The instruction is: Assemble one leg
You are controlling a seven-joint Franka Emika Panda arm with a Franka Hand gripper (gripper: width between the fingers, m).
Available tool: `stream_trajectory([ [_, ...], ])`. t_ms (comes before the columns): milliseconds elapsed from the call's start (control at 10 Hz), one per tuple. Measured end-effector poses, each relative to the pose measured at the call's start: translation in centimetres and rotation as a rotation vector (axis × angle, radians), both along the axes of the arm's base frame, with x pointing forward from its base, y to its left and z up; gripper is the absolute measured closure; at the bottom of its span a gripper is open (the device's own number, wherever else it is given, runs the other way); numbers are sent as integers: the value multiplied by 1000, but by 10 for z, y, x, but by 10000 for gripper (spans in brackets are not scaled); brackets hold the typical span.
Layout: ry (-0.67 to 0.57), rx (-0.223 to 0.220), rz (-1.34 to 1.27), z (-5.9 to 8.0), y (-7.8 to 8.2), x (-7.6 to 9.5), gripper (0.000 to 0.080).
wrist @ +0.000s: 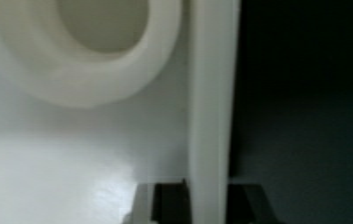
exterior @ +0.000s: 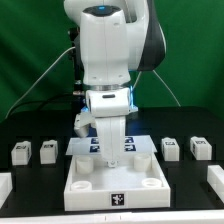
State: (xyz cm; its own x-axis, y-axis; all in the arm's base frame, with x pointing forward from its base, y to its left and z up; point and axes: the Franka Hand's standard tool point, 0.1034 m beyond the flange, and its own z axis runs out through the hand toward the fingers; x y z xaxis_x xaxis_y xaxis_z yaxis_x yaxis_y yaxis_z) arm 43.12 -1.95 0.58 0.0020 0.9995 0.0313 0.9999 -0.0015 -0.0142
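The white square tabletop (exterior: 115, 182) lies in the middle of the black table, with round screw holes near its front corners. My gripper (exterior: 108, 138) comes straight down onto its far part. In the wrist view the tabletop's broad face (wrist: 75, 150) with one round hole (wrist: 102, 20) fills one side. Its thin bright edge (wrist: 208, 90) runs between my two dark fingers (wrist: 162, 205). The gripper (wrist: 208, 192) is shut on that edge. Several white legs lie on the table: two at the exterior view's left (exterior: 20, 152) (exterior: 47, 150) and two at its right (exterior: 170, 148) (exterior: 200, 148).
More white pieces show cut off at the exterior view's lower left (exterior: 5, 186) and right edge (exterior: 215, 180). The arm's white body (exterior: 108, 50) stands over the middle. A green wall is behind. Black table (wrist: 306, 110) lies beyond the gripped edge.
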Motion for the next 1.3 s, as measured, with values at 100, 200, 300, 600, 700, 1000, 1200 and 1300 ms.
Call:
stream_trajectory([
  [100, -4, 3, -5, 0, 7, 4, 748],
  [200, -13, 14, -16, 0, 26, 16, 748],
  [300, -12, 26, -30, 1, 48, 35, 748],
  [600, -11, 38, -29, 0, 86, 65, 747],
  [700, 12, 33, -27, -1, 85, 66, 747],
  [1000, 49, 18, -35, -1, 85, 65, 747],
  [1200, 47, 19, -36, 0, 84, 66, 424],
  [1300, 44, 19, -36, 0, 84, 66, 223],
])
